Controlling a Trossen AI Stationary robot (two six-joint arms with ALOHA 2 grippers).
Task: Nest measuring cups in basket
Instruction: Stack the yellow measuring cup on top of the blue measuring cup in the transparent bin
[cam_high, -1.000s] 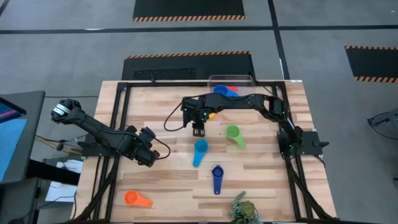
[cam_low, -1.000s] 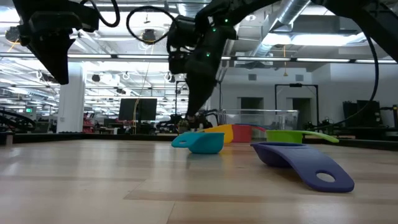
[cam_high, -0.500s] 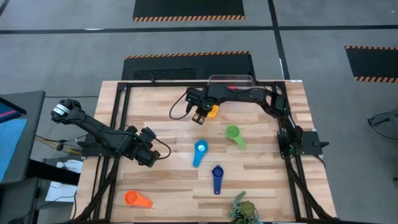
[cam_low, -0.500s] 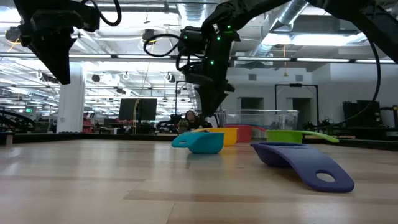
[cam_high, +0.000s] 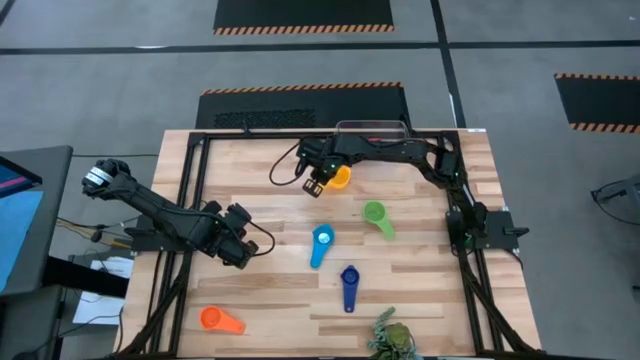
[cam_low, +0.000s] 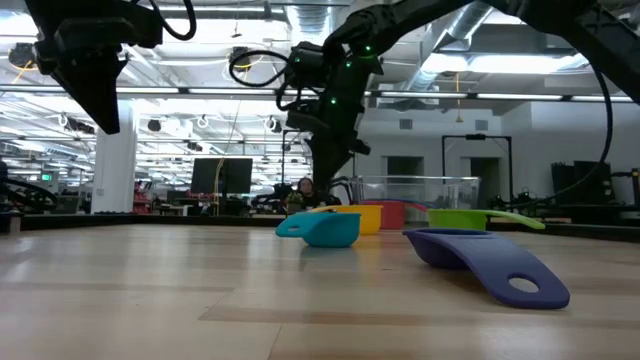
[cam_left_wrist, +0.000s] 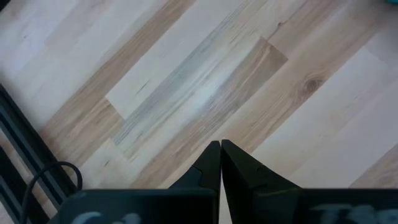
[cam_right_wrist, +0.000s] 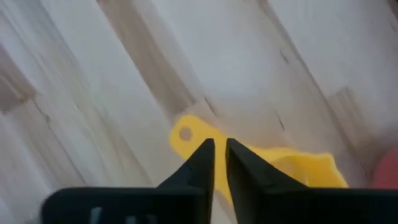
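Observation:
My right gripper (cam_high: 316, 186) hovers nearly shut just above the yellow measuring cup (cam_high: 342, 177) at the far middle of the table. In the right wrist view its tips (cam_right_wrist: 219, 146) stand over the cup's flat handle (cam_right_wrist: 185, 134). In the low view it (cam_low: 335, 190) hangs above the cup (cam_low: 358, 216). The clear basket (cam_high: 372, 128) sits at the far edge, mostly under the right arm. Green (cam_high: 377, 215), light blue (cam_high: 321, 243), dark blue (cam_high: 349, 285) and orange (cam_high: 215, 320) cups lie on the wood. My left gripper (cam_high: 243, 252) waits shut at the left (cam_left_wrist: 220, 146).
A green leafy plant (cam_high: 390, 335) lies at the near edge. A black frame (cam_high: 185, 200) borders the tabletop. In the low view a red cup (cam_low: 390, 213) shows beside the yellow one, in front of the basket (cam_low: 415, 190). Bare wood stretches between the left gripper and the cups.
My right gripper has moved from above the light blue cup toward the far edge, rising and turning, and now stands over the yellow cup's handle. The cups have stayed where they were.

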